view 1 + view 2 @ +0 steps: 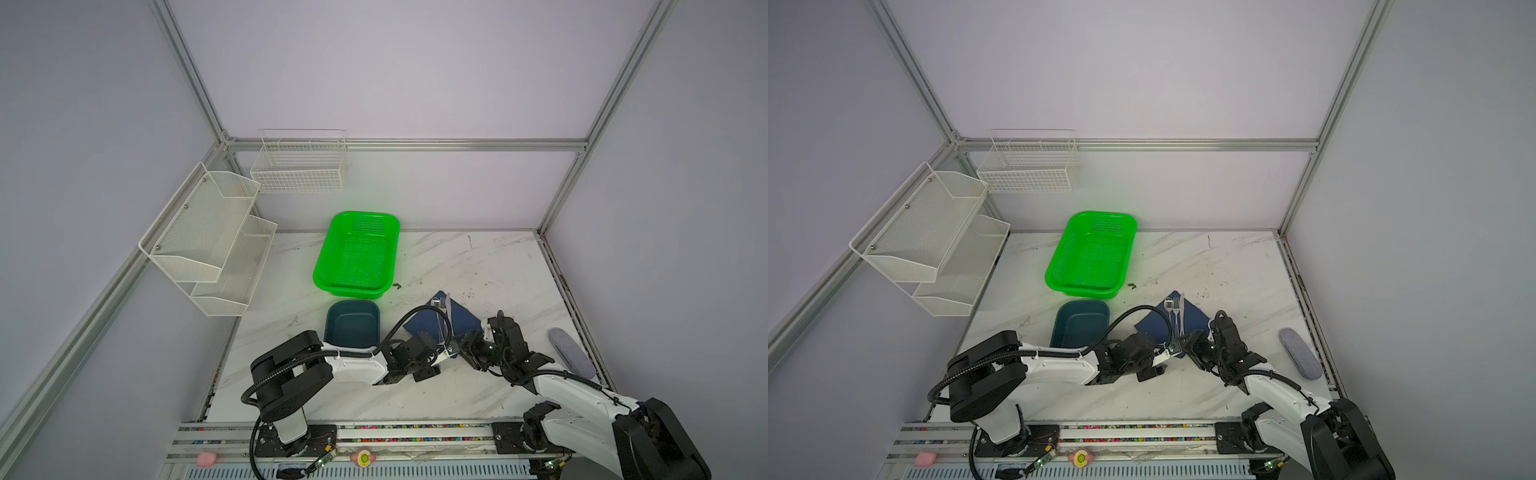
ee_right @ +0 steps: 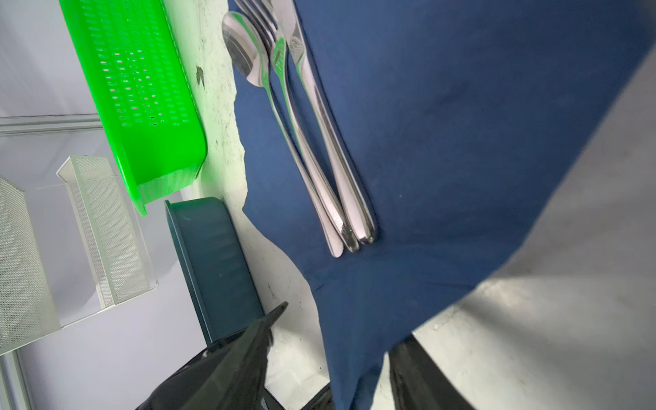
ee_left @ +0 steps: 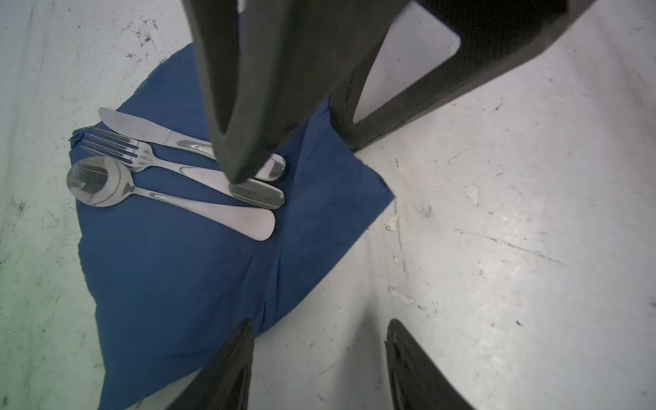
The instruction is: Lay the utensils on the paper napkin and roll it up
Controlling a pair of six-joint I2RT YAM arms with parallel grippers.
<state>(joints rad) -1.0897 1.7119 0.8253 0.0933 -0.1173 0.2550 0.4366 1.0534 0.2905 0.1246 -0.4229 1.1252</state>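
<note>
- The napkin [image 1: 465, 318] is lying cornerwise on the desk [image 1: 415, 395], just right of the tray [image 1: 353, 328].
- The spoon [image 3: 220, 214], fork [image 3: 142, 158] and knife [image 3: 138, 127] are lying side by side on it, with the spoon's bowl at its edge.
- The left jaws are hanging released beside its near corner.
- The right jaws are standing spread across its edge, one tip at the handle ends.
- Bare desk is lying open rightward.

On the white marbled worktop [image 1: 478, 257] are recorded: a bright green perforated basket [image 1: 357, 259], a dark teal tray [image 1: 352, 324] set just in front of it, and a grey oblong pad [image 1: 571, 352] near the right edge. A white wire basket [image 1: 299, 166] and a two-tier mesh shelf [image 1: 208, 237] are wall-mounted.
</note>
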